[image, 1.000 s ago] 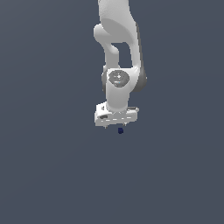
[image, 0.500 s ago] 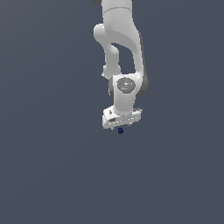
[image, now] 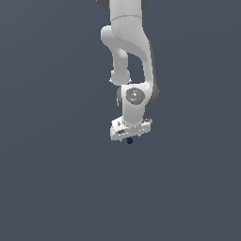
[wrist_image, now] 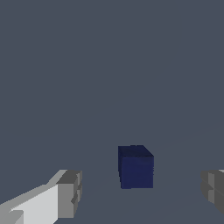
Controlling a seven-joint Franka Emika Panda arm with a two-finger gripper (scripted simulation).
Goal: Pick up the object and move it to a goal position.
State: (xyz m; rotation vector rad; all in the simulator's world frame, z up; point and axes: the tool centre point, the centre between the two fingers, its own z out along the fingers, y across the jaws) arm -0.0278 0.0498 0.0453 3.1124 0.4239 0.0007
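The object is a tiny dark navy-blue cube [wrist_image: 136, 167] on the flat grey surface. In the wrist view it lies between my two grey fingertips [wrist_image: 69, 194], with a gap on each side, so nothing touches it. My gripper [wrist_image: 140, 192] is open. In the exterior view the cube [image: 130, 140] shows as a small dark speck just under the white gripper [image: 130, 136] at the end of the white arm [image: 132, 56]. The fingers themselves are too small to make out there.
A plain grey surface [image: 56, 188] fills both views. No goal marker and no other object shows.
The arm's upper links have straightened and the wrist has come lower over the cube. The cube has stayed in place.
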